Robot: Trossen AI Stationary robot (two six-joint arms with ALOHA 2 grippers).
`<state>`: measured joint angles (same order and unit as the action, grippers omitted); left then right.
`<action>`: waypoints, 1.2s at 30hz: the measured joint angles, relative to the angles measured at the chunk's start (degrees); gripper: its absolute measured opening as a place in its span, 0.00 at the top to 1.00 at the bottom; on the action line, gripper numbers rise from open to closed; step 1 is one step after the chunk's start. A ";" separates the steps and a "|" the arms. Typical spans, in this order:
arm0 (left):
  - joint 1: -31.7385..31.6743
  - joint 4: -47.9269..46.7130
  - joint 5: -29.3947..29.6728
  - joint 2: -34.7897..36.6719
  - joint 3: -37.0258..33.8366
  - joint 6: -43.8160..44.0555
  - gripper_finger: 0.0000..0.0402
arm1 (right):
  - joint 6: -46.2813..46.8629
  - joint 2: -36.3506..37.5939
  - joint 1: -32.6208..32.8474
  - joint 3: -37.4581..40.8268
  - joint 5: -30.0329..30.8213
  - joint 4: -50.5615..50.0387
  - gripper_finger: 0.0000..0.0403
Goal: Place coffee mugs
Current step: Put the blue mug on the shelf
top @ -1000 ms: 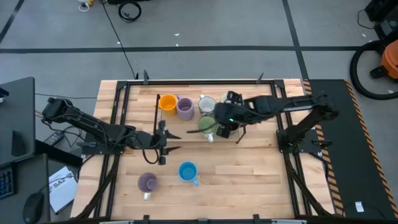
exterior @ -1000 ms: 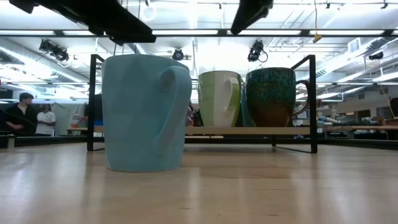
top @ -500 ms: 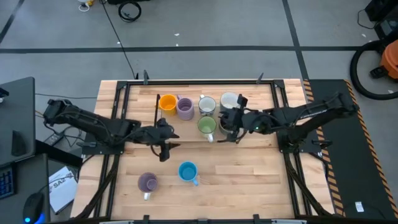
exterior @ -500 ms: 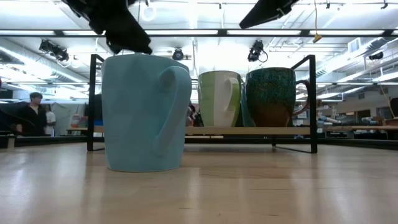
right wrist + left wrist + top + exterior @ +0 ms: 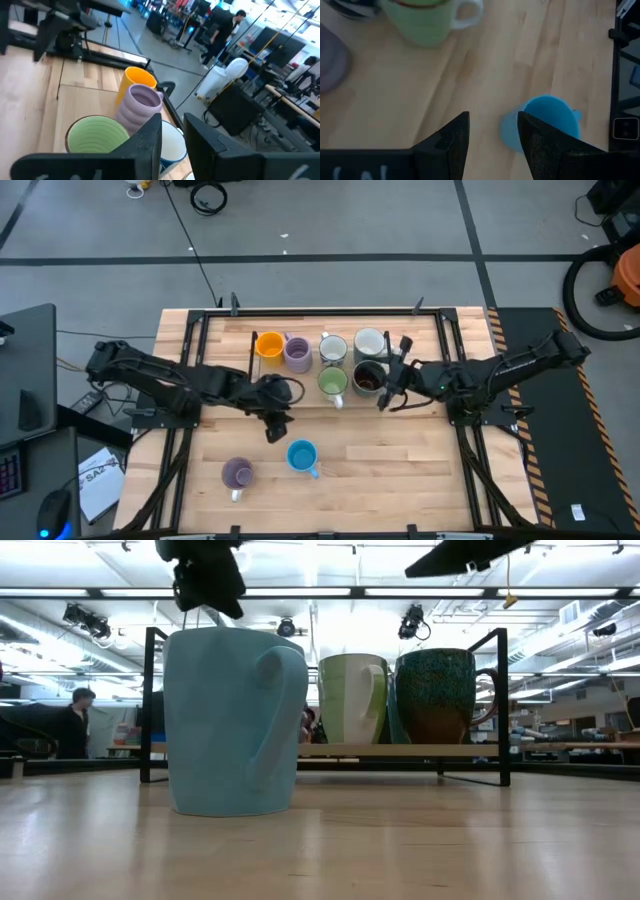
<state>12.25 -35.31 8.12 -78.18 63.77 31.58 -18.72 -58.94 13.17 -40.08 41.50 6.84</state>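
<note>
Six mugs stand upright near the table's far edge: orange (image 5: pixel 269 345), lavender (image 5: pixel 297 354), white patterned (image 5: pixel 332 348) and pale grey-white (image 5: pixel 368 342) behind, green (image 5: pixel 333 383) and dark brown (image 5: pixel 368 378) in front. A blue mug (image 5: pixel 301 455) and a second lavender mug (image 5: pixel 237 473) stand on their bases toward the near edge. My left gripper (image 5: pixel 275 427) hangs open just left of and beyond the blue mug (image 5: pixel 550 122). My right gripper (image 5: pixel 388 388) is open, just right of the dark brown mug, touching nothing.
A black metal frame (image 5: pixel 148 705) rings the table top; its uprights and crossbars stand around the mugs. Bare wood lies between the two mug groups and right of the blue mug (image 5: pixel 235 720). People stand in the room beyond the table.
My right gripper has drawn back toward the table's right edge, off the dark brown mug, which stays standing beside the green one. My left arm has tipped its gripper downward, almost on the spot.
</note>
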 joint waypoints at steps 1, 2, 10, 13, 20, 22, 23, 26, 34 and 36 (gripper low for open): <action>-0.04 -0.42 -1.03 -1.42 1.08 0.64 0.57 | -0.47 0.49 -0.02 1.36 -0.17 1.91 0.79; -0.04 -0.95 -2.32 -2.72 2.04 0.86 0.57 | -1.03 0.94 -0.02 2.64 -0.24 3.56 0.79; 0.40 -5.46 -9.42 -10.33 8.44 6.93 0.57 | -1.95 3.20 0.78 11.34 -0.49 14.99 0.79; 1.44 -6.60 -9.28 -11.94 9.66 8.56 0.57 | -3.08 3.16 1.43 13.56 -0.57 18.90 0.79; 3.56 -7.04 -9.33 -14.96 9.66 12.46 0.57 | -5.90 3.63 2.01 13.98 -0.57 21.50 0.79; 3.90 -6.87 -9.29 -15.92 9.66 12.90 0.57 | -5.91 3.59 2.03 13.98 -0.59 21.52 0.79; 4.10 -7.01 -9.28 -16.37 9.66 13.02 0.57 | -5.91 3.53 2.03 13.98 -0.59 21.52 0.79; 4.66 -7.02 -9.23 -17.93 9.66 13.02 0.57 | -5.91 3.48 2.01 13.98 -0.59 21.48 0.79; 5.38 -6.73 -9.02 -21.36 9.64 12.95 0.57 | -5.55 3.48 1.99 13.98 -0.61 21.43 0.79; 5.38 -6.78 -9.04 -22.32 9.64 12.95 0.57 | -5.49 3.46 1.99 13.98 -0.61 21.28 0.79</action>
<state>17.63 -42.09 -0.93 -100.49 73.41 44.53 -24.21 -55.48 15.16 -26.11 40.88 28.12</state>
